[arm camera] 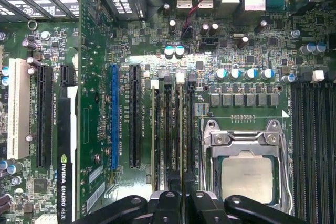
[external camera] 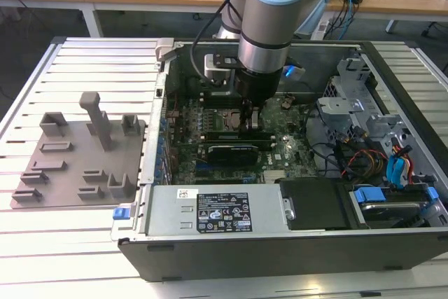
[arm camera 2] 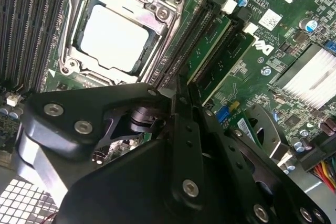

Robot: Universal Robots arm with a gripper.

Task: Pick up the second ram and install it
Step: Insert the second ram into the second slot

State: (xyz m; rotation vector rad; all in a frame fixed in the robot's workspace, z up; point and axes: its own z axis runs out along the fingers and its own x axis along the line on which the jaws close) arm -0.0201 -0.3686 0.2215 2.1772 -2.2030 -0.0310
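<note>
- The computer case [external camera: 210, 250] lies open on the table [external camera: 77, 271].
- The fixture plate [external camera: 80, 166] lies on the table at the exterior view's left of the case.
- The gripper [external camera: 248, 125] hangs inside the case over the motherboard [external camera: 280, 152], just beside the processor [arm camera: 247, 177].

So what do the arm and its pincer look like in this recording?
The arm is a thick cylinder of brushed grey metal with a pale blue cap at its joint; black cables hang beside it. Below sits a black wrist section. The pincer is matte black with angular plate-like links fixed by round silver screws, narrowing to slim black fingers.
</note>
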